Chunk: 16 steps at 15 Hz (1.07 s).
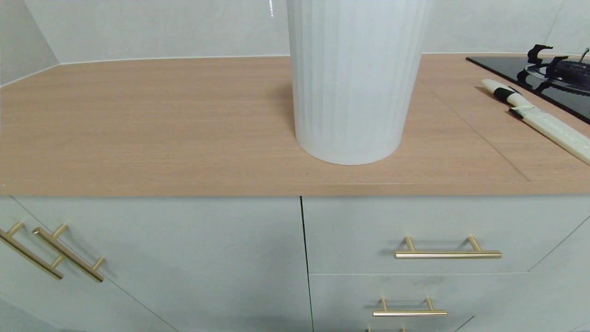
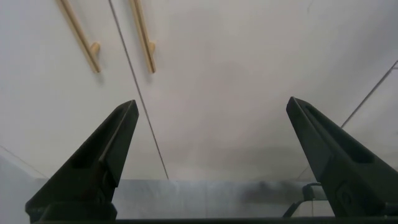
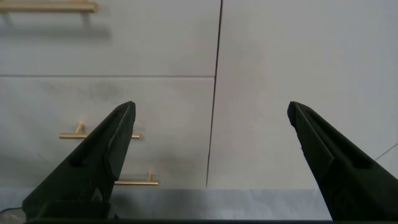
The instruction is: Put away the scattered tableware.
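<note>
A tall white ribbed container [image 1: 352, 78] stands upright in the middle of the wooden countertop [image 1: 152, 124]. A cream knife with a black band [image 1: 537, 117] lies flat at the counter's right, beside the stove. My left gripper [image 2: 211, 109] is open with nothing between its fingers, facing the grey cabinet doors below the counter. My right gripper [image 3: 211, 112] is open too, empty, and faces the drawer fronts with their brass handles.
A black glass stove [image 1: 544, 76] with a burner grate occupies the back right corner. Grey cabinet doors [image 1: 161, 258] and drawers [image 1: 415, 235] with brass bar handles [image 1: 447, 252] run below the counter edge. Bare wood stretches across the counter's left half.
</note>
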{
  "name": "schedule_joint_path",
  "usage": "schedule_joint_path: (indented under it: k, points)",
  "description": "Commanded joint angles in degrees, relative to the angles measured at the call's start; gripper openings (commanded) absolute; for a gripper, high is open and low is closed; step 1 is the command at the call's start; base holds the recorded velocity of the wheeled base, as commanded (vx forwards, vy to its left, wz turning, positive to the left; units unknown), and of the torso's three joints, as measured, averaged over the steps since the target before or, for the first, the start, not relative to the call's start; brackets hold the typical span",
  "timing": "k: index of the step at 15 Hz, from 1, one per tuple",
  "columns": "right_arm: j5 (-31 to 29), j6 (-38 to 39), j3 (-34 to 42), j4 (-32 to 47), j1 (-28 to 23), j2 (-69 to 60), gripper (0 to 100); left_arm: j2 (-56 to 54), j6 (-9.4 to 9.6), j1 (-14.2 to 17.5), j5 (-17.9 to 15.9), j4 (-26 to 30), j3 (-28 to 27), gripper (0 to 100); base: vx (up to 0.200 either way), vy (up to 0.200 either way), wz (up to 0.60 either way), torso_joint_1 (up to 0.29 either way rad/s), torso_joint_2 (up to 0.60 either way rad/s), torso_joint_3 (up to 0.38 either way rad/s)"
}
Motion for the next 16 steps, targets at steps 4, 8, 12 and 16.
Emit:
schedule_joint_path:
  k: [4,8,12,16]
  points:
    - [-0.02,-0.01,0.0,0.0,0.0,0.09,100,0.05,-0.01,0.04,0.01,-0.01,0.01,100,0.0,0.0,0.0,0.169,-0.4,-0.253]
    - [-0.02,-0.01,0.0,0.0,-0.08,0.09,100,0.05,-0.01,0.04,0.01,-0.01,0.01,100,0.0,0.0,0.0,0.107,-0.53,-0.253]
    - [-0.02,-0.01,0.0,0.0,0.0,0.09,100,0.05,-0.01,0.04,0.01,-0.01,0.01,100,0.0,0.0,0.0,0.315,-0.47,-0.26]
    - [-0.02,-0.01,0.0,0.0,0.0,0.09,100,0.05,-0.01,0.04,0.01,-0.01,0.01,100,0.0,0.0,0.0,0.244,-0.49,-0.261]
